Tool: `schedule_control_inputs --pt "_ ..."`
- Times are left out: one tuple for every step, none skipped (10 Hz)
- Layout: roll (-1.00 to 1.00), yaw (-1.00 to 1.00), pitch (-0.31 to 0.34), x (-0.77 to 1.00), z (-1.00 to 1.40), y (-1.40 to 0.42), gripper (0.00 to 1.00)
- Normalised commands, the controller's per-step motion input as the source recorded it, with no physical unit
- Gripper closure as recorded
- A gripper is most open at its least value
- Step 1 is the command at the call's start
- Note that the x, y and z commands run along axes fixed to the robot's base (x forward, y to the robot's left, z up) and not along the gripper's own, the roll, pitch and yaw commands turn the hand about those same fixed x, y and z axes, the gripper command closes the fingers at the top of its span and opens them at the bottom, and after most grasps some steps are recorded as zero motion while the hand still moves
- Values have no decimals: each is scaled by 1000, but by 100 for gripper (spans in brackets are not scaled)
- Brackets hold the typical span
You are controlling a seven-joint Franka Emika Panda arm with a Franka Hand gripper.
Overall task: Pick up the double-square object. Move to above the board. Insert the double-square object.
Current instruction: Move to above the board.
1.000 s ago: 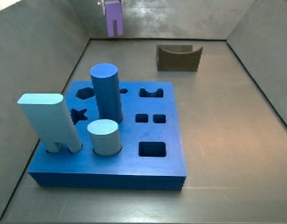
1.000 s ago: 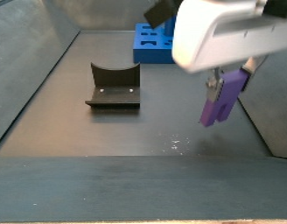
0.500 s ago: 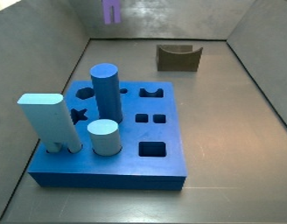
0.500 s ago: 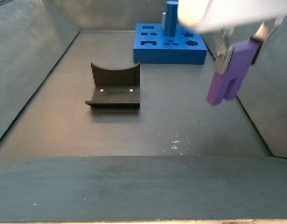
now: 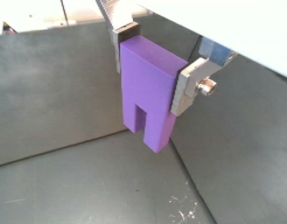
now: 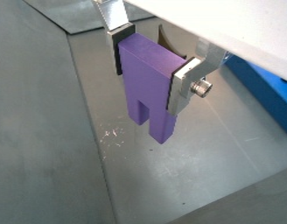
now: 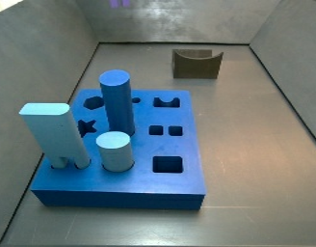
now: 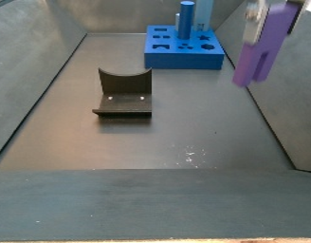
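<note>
Gripper [image 5: 157, 59] pinches the double-square object [image 5: 150, 96] high above the dark grey floor [image 8: 145, 133] — legs down, near a grey wall. Blue board [image 7: 128, 145] sits well apart — an olive U-shaped piece [image 8: 122, 93] rests beyond it.

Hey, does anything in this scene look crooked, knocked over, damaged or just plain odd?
Nothing stands out. The gripper, lifted off the floor, holds the tall purple two-legged block upright, legs down. The thick blue board lies flat with its pegs upright, and the dark U-shaped piece sits undisturbed.
</note>
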Motion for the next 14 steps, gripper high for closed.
schedule_control_inputs --pt "100 29 89 -24 1000 -82 100" --pt "99 30 85 -20 1000 -74 100" --pt "97 30 88 -16 1000 -67 100" --pt "95 32 86 -11 1000 -59 100" --pt "94 32 88 -7 912 -50 100" --pt "87 34 88 2 663 -23 100" --pt "84 35 89 2 562 -15 100" --pt "80 34 88 3 359 -13 100" --pt "78 32 85 4 211 -15 100" --pt "-67 -1000 37 293 -24 -1000 100" --pt "-69 -1000 33 294 -26 -1000 100" --pt "-106 -1000 37 294 -25 -1000 100" --pt "-171 -1000 46 297 -26 -1000 100" --pt "-151 -903 65 301 -26 -1000 100"
